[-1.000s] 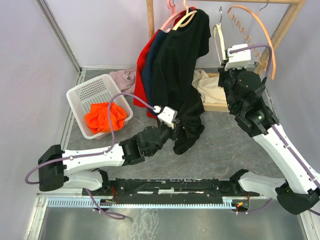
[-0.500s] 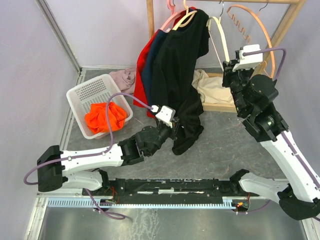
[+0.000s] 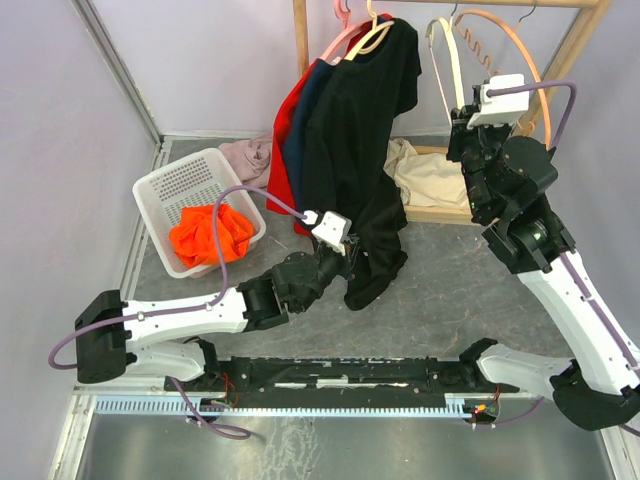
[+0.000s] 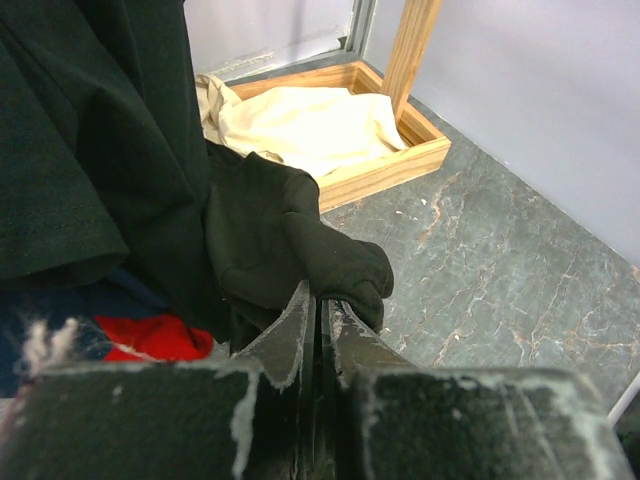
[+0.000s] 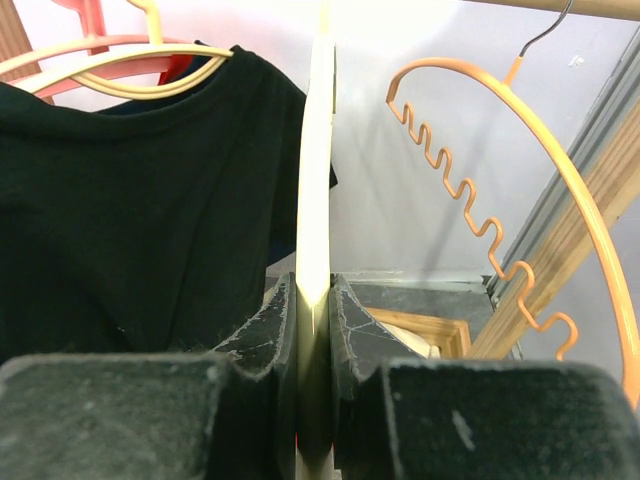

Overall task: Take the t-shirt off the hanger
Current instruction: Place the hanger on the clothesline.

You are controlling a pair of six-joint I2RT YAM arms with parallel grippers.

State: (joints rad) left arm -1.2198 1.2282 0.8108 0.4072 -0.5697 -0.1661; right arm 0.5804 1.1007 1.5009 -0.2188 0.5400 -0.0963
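Black t-shirt (image 3: pixel 360 140) is held in the left gripper, and whether it is off its hanger can't be told; another black garment is still on its pale yellow hanger (image 3: pixel 368 38), hung at 12 o'clock on the wooden rack (image 3: pixel 300 30). Collar sits over the hanger shoulders in the right wrist view. Lower part drapes down.

Left end effector (image 3: pixel 350 255) is at the hanging black garment's 6 o'clock, jaws pressed together on a fold of the t-shirt's hem. Left wrist view shows the cloth wadded right at the fingertips (image 4: pixel 322 300).

Right end effector (image 3: pixel 462 112) is at the hanging black garment's 3 o'clock, pinching one arm of a bare cream hanger (image 3: pixel 445 55), which stands near upright and carries no garment. An orange wavy hanger (image 3: pixel 510 40) is just beyond it at 2 o'clock, also empty.

Progress, as a judgement: grip on the hem is made, but whether the removal is can't be told. Nor can it be told whether the shirt has cleared the shoulders of its hanger. What's left is any working off the hanger still needed, then dropping it.

Surroundings:
- Red garment (image 3: pixel 283 130) and navy garment (image 3: pixel 303 120) hang directly at the hanging black garment's 9 o'clock, touching it.
- White basket (image 3: pixel 160 185) at 10 o'clock on the worktop (image 3: pixel 450 300) holds an orange cloth (image 3: pixel 210 235).
- Wooden tray (image 3: pixel 430 213) at 2 o'clock holds a cream cloth (image 3: pixel 425 175).
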